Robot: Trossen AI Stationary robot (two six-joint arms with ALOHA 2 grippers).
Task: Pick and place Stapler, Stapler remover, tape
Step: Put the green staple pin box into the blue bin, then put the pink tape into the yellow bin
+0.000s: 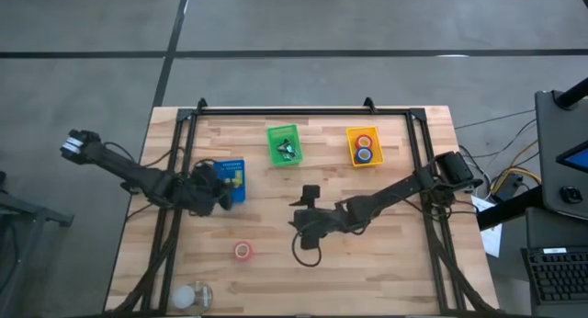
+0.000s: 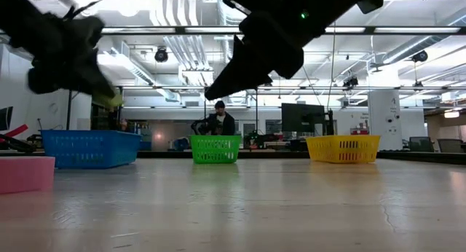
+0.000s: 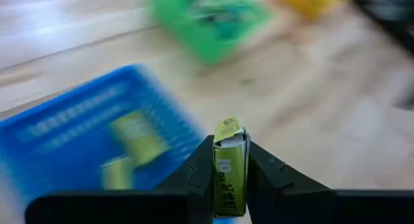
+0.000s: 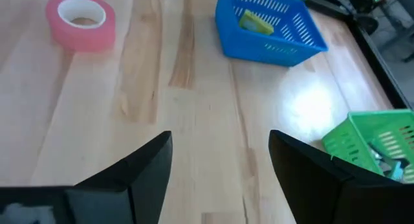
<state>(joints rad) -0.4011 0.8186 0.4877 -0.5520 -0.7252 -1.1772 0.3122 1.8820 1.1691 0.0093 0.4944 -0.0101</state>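
Green stapler (image 3: pixel 230 173) clamped in the left pincer (image 3: pixel 230 185) beside the blue basket (image 3: pixel 77 130), ready for dropping in; right pincer (image 4: pixel 220 166) gapes empty.

Only lettering I can spot is dark print on the yellow-green stapler (image 3: pixel 230 172) pinched in the left gripper (image 3: pixel 230 185), on its side and tag. Too blurry, maybe a "10", honestly can't tell.

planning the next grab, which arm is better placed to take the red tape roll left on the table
Right. The right tool is open and empty, facing the red tape roll; the left tool is shut on a green stapler by the blue basket.
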